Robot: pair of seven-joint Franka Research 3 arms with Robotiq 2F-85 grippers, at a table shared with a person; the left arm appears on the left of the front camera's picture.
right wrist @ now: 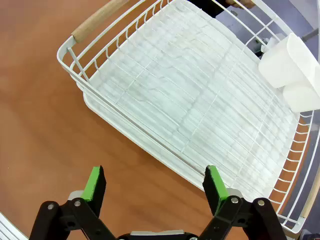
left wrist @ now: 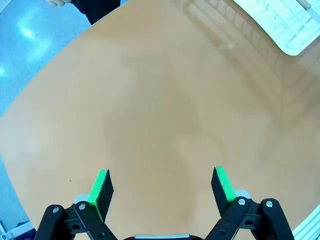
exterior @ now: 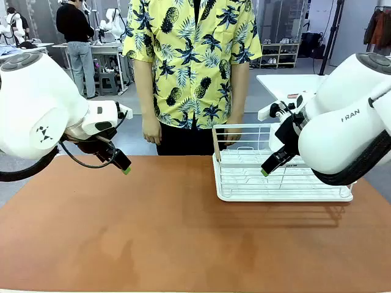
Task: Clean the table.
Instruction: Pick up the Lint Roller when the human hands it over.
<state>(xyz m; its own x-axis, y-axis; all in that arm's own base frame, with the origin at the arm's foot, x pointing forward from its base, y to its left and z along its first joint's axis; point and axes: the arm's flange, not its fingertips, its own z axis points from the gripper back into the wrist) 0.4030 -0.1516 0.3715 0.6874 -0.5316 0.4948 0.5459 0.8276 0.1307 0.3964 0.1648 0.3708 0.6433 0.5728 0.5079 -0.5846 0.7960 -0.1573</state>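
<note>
Left wrist view: left claw (left wrist: 160,172) (splayed)

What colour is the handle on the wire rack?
Light tan wood handle on the white rack, clearest in the right wrist view.

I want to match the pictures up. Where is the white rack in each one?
Front view: the rack sits right of the middle, near the far edge.
Left wrist view: the rack peeks in at the top right corner.
Right wrist view: the rack spreads across the upper middle.
Shared landmark: the orange-brown table under it.
</note>
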